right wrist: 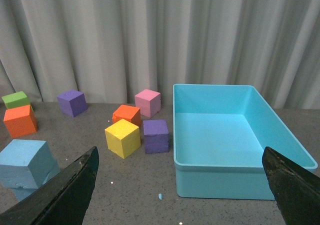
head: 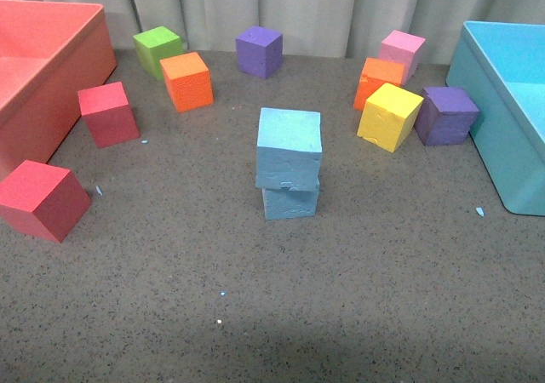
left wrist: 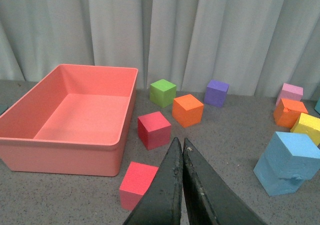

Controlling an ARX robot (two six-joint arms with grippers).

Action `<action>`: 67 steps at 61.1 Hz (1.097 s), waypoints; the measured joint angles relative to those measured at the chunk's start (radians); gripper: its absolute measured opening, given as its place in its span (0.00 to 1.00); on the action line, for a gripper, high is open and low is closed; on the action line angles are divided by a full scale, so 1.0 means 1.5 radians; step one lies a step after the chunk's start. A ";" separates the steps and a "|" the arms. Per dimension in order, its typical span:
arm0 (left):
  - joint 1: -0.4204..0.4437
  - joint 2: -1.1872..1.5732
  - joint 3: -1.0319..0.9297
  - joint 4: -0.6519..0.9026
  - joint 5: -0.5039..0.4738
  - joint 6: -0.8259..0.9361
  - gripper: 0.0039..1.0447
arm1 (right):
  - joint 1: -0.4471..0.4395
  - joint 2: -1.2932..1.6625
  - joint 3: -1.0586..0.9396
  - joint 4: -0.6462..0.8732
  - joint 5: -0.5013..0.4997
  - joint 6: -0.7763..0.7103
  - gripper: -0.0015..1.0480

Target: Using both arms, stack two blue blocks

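Note:
Two light blue blocks stand stacked at the table's middle: the upper one (head: pixel 289 146) rests slightly skewed on the lower one (head: pixel 290 202). The left wrist view shows the same stack, upper block (left wrist: pixel 293 154) on lower (left wrist: pixel 276 180), off to one side of my left gripper (left wrist: pixel 179 144), whose jaws are shut together with nothing between them. My right gripper (right wrist: pixel 180 157) is open and empty, its fingers (right wrist: pixel 75 185) wide apart; the stack's upper block (right wrist: pixel 26 161) shows beside one finger. Neither arm appears in the front view.
A salmon bin (head: pixel 34 77) stands at the left, a turquoise bin (head: pixel 502 102) at the right. Around the stack lie red cubes (head: pixel 108 113) (head: pixel 41 200), a green (head: pixel 157 50), orange (head: pixel 186 81) (head: pixel 378 80), purple (head: pixel 259 51) (head: pixel 446 115), pink (head: pixel 402 51) and yellow (head: pixel 390 116) cube.

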 joint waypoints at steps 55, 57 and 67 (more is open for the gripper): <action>0.000 -0.001 0.000 -0.001 0.000 0.001 0.94 | 0.000 0.000 0.000 0.000 0.000 0.000 0.91; 0.000 -0.001 0.000 -0.001 0.000 0.001 0.94 | 0.000 0.000 0.000 0.000 0.000 0.000 0.91; 0.000 -0.001 0.000 -0.001 0.000 0.001 0.94 | 0.000 0.000 0.000 0.000 0.000 0.000 0.91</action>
